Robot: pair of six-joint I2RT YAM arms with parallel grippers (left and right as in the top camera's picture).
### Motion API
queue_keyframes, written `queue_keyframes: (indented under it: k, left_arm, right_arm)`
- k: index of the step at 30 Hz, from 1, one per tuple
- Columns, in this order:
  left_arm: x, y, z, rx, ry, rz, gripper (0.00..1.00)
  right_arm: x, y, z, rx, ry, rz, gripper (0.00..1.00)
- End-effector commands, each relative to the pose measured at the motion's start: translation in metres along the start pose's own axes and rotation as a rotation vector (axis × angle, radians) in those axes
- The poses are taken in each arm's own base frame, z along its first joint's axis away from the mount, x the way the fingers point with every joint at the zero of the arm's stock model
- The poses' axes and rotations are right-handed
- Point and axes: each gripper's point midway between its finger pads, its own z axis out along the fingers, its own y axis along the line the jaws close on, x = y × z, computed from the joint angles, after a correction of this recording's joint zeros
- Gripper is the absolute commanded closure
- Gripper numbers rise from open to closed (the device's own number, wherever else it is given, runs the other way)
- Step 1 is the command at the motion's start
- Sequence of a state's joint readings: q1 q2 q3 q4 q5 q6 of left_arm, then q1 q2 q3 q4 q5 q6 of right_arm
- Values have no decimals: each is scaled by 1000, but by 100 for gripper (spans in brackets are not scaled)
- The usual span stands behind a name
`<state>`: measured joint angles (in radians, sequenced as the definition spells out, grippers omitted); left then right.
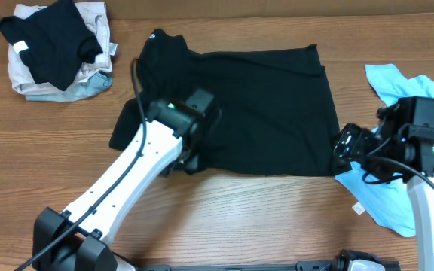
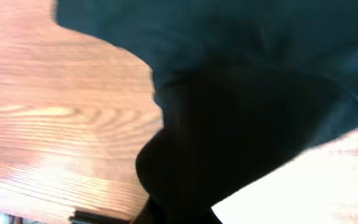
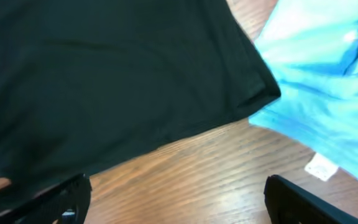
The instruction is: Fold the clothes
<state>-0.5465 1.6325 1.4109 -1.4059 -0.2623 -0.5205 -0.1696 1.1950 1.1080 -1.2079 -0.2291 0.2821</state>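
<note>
A large black T-shirt (image 1: 262,105) lies spread out mid-table. My left gripper (image 1: 191,156) is at its front-left edge. In the left wrist view the black cloth (image 2: 241,112) bunches down into the jaws (image 2: 179,218), which look shut on it; the fingers are hidden. My right gripper (image 1: 345,147) is by the shirt's front-right corner. In the right wrist view its fingers (image 3: 179,205) are wide open over bare wood, just short of the black hem (image 3: 104,93). A light blue T-shirt (image 1: 386,203) with a white tag (image 3: 321,167) lies at the right, under the right arm.
A pile of clothes (image 1: 55,49), black on top of pale ones, sits at the back left. The blue shirt (image 3: 322,62) touches the black shirt's corner. Bare wooden table (image 1: 262,218) lies in front of the black shirt.
</note>
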Motion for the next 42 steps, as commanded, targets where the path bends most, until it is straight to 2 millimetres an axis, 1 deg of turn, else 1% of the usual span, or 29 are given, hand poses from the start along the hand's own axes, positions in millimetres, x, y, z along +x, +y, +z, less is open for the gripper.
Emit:
queue_keyframes:
  k: [1,4,9,12,15,22,27,31,33,38,39,40,41,42]
  left_arm:
    - [-31,26,-21,-40,-106,-51,96]
    - [-44,38,-27,-32,-132,-58,96]
    - [-54,55,-25,-34,-141,-71,96]
    - [-57,59,-23,-30,-147,-94,96]
    - [-60,59,-24,-26,-158,-100,96]
    - [-67,57,-24,-14,-184,-108,96]
    - [-66,56,-24,-9,-181,-108,96]
    - [-67,56,-25,-8,-185,-109,96]
    - [-69,55,-25,-6,-190,-111,96]
    - [-71,55,-25,-3,-198,-114,95]
    - [-71,55,-25,-3,-198,-114,95]
    - [-71,55,-25,-4,-198,-114,95]
    - [-70,55,-25,-4,-197,-114,96]
    - [-70,55,-25,-4,-197,-114,96]
  right_arm:
    - [13,-9,29,-1,46,74,12]
    - [22,-9,50,-22,60,83,20]
    - [35,-12,75,-5,66,62,28]
    - [41,-18,90,25,62,82,28]
    - [46,-21,103,45,72,90,30]
    - [51,-21,136,77,110,91,30]
    - [51,-35,156,157,125,129,30]
    - [50,-47,162,225,112,178,30]
    - [46,-49,162,236,94,183,30]
    - [35,-44,165,210,50,177,38]
    - [32,-42,165,202,37,175,42]
    - [30,-41,165,197,30,174,47]
    - [27,-40,166,194,20,172,57]
    - [25,-40,166,192,8,171,62]
